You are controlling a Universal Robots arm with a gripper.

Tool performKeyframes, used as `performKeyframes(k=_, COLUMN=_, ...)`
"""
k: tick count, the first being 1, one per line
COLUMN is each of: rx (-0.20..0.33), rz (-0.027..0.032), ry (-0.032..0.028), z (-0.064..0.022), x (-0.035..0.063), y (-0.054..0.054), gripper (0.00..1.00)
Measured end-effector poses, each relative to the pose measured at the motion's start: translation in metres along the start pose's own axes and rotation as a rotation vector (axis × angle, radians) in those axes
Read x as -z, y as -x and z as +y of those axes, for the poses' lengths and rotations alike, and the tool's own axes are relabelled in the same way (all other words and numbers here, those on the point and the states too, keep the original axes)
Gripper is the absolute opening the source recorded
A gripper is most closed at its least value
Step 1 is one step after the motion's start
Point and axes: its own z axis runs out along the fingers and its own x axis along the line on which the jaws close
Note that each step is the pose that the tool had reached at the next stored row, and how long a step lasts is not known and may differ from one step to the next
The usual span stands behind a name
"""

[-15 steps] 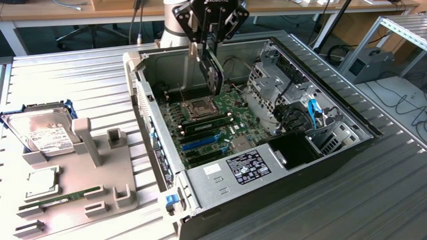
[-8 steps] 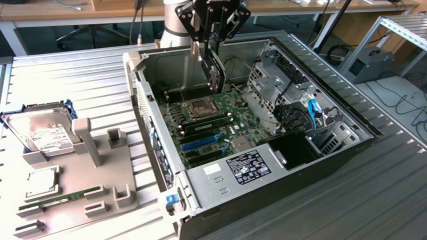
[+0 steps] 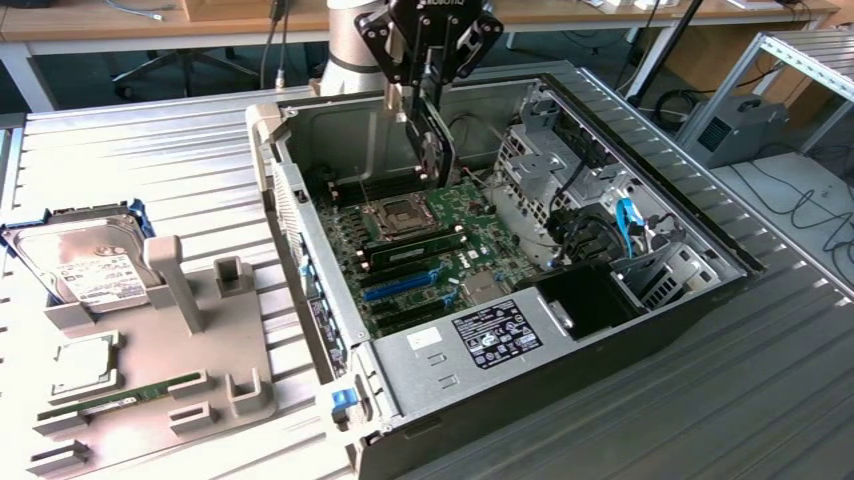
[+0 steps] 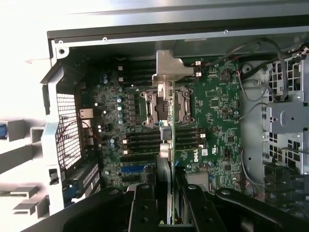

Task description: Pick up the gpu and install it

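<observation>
The gpu point(image 3: 430, 140) is a slim dark card with a silvery end bracket point(image 3: 396, 100). It hangs on edge above the open computer case point(image 3: 694, 290), over the far part of the green motherboard point(image 3: 447, 250). My gripper point(image 3: 424, 90) is shut on the card's upper edge. In the wrist view the gpu point(image 4: 167, 121) appears edge-on between my two black fingers point(image 4: 144, 205). Its bracket point(image 4: 170, 67) points toward the case's rear wall. The card floats over the processor socket point(image 4: 153, 107), clear of the board. The blue expansion slots point(image 3: 400, 285) lie nearer the case's front.
On the exterior view's left a grey parts holder point(image 3: 180, 330) stands on the metal table. On it are a silver hard drive in a blue frame point(image 3: 80, 260), a processor chip point(image 3: 83, 365) and a green memory stick point(image 3: 114, 402). Drive cages and cables point(image 3: 587, 210) fill the case's right side.
</observation>
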Motion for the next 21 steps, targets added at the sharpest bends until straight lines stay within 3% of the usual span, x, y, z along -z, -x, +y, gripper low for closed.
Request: performKeyframes(k=21, rx=0.001, rz=-0.0004, ry=-0.0066, z=0.0014, x=-0.0060, y=0.014, gripper=0.26)
